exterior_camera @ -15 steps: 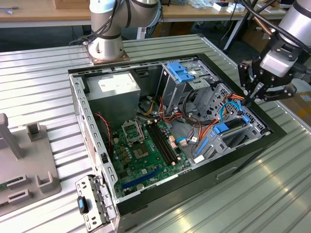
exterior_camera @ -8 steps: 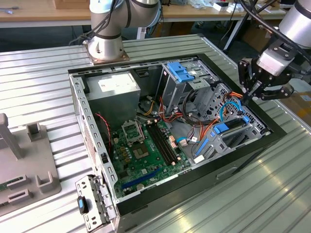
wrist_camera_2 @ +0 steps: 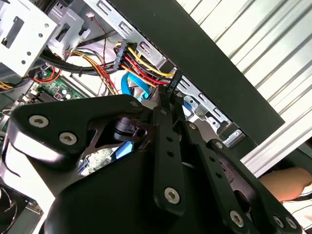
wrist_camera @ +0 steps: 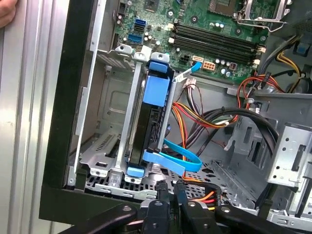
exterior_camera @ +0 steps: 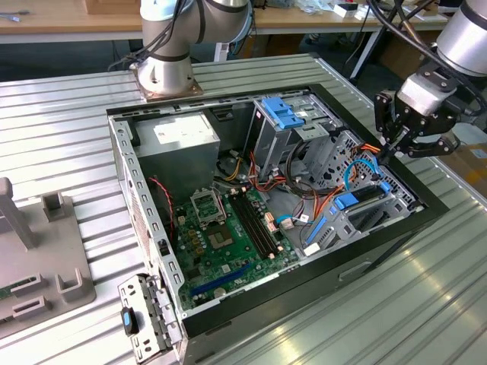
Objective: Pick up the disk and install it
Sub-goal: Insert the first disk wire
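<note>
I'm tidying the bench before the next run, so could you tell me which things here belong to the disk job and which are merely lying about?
Belonging to the job:
- the disk, standing in its drive bay
- the gripper, holding a cable connector beside that bay
- the computer case, lying open

Lying about:
- the grey fixture block at the exterior view's left
- the loose metal bracket before the case
- the second arm's base

Silver-grey arm (exterior_camera: 464,34) with pale rounded joints and black cables; its black end effector (exterior_camera: 396,141) has angular linkage plates fastened with round silver screws (wrist_camera_2: 170,195)
</note>
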`<state>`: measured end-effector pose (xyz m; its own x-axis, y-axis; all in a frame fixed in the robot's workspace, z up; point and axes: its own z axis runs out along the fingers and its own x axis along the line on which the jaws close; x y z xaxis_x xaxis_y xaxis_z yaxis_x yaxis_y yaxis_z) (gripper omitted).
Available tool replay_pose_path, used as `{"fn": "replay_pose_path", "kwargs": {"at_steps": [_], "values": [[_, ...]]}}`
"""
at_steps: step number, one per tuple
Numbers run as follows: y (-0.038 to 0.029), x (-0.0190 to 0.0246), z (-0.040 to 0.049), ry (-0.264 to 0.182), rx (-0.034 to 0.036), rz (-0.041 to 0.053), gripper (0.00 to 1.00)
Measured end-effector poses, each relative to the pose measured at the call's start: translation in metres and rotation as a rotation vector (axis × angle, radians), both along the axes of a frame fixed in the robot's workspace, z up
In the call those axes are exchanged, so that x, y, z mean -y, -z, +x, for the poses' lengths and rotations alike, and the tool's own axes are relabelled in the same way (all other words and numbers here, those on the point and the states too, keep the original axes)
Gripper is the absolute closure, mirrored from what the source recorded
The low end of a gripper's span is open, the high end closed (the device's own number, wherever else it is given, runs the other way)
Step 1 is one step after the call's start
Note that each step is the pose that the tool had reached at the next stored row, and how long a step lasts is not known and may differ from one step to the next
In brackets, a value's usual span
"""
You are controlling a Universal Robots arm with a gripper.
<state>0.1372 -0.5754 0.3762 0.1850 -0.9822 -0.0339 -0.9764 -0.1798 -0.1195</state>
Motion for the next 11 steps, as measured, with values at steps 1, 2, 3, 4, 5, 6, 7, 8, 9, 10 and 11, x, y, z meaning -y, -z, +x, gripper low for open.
{"fn": "replay_pose_path", "kwargs": {"at_steps": [1, 2, 3, 4, 5, 6, 7, 8, 9, 10, 11], "values": [[0.0000, 0.0000, -0.0010, 0.002, 0.0000, 0.0002, 0.83], [0.0000, 0.0000, -0.0015, 0.005, 0.0000, 0.0002, 0.83], [0.0001, 0.0000, -0.0027, 0.022, 0.0000, 0.0002, 0.83], [0.0002, 0.0000, -0.0029, 0.040, 0.0000, 0.0002, 0.83], [0.0005, 0.0000, -0.0031, 0.065, 0.0000, 0.0002, 0.83], [0.0004, 0.0001, -0.0032, 0.074, -0.0001, 0.0001, 0.83], [0.0003, 0.0006, -0.0032, 0.075, -0.0001, 0.0015, 0.83], [0.0005, 0.0011, -0.0032, 0.079, -0.0001, 0.0034, 0.83], [0.0005, 0.0012, -0.0032, 0.082, -0.0002, 0.0041, 0.83], [0.0005, 0.0016, -0.0033, 0.085, -0.0003, 0.0073, 0.83], [0.0005, 0.0029, -0.0033, 0.088, -0.0007, 0.0174, 0.83]]}}
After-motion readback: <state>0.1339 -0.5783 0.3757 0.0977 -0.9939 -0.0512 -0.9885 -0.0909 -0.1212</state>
